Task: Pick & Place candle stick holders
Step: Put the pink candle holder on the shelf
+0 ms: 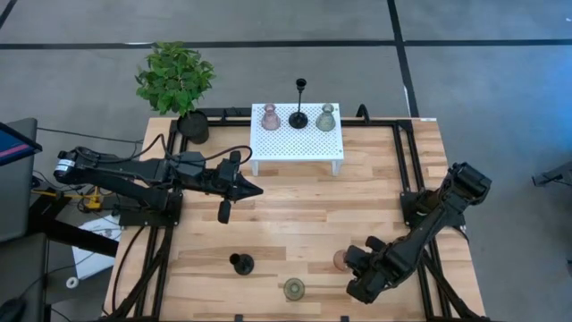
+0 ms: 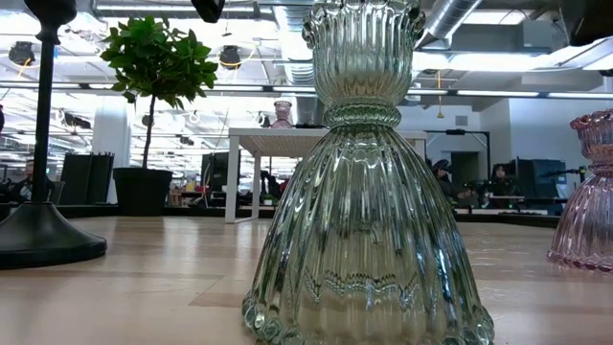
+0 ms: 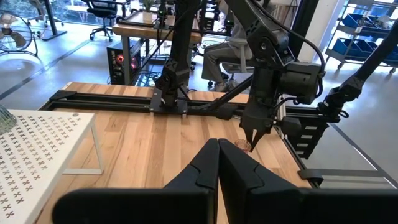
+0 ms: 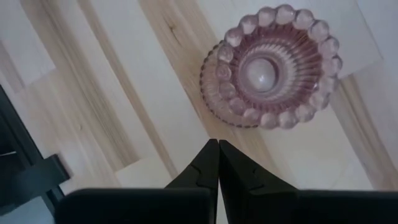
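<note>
Three holders stand on the wood table near its front edge: a black one [image 1: 241,263], an olive-green glass one [image 1: 294,288] and a pink glass one [image 1: 340,260]. In the low view the green one [image 2: 369,192] fills the middle, with the black one [image 2: 43,230] at the left and the pink one [image 2: 586,201] at the right. Three more holders, pink [image 1: 270,117], black [image 1: 299,116] and green [image 1: 325,117], stand on the white perforated stand [image 1: 295,143]. My right gripper [image 4: 217,144] is shut, points down and hovers just beside the near pink holder [image 4: 273,65]. My left gripper [image 1: 255,189] is shut and empty over the table's middle.
A potted plant [image 1: 192,125] stands at the far left corner beside the stand. Black frame rails run along the table's left, right and far sides. Bare wood lies between the stand and the three near holders.
</note>
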Controlling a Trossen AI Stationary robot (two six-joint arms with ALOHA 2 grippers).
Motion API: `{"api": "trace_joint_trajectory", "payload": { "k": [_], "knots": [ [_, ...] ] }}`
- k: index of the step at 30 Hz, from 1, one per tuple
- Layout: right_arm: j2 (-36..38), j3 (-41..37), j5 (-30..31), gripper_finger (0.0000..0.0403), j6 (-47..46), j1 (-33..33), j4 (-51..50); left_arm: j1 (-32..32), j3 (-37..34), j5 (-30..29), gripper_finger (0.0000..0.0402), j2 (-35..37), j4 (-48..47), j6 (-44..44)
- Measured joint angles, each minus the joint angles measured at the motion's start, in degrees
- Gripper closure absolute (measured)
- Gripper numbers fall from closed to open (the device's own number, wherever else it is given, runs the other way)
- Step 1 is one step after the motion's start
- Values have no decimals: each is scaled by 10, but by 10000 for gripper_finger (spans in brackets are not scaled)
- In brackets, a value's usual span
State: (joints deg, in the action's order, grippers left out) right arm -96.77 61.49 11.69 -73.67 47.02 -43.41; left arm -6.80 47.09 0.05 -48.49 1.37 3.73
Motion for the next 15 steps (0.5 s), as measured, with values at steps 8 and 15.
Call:
{"api": "trace_joint_trajectory", "payload": {
  "k": [8,15],
  "knots": [
    [0,0,7,403,-9,2,-28,0,0,0,395,0,0,0],
    [0,0,38,403,32,-7,-25,0,0,0,395,0,0,0]
  ]
}}
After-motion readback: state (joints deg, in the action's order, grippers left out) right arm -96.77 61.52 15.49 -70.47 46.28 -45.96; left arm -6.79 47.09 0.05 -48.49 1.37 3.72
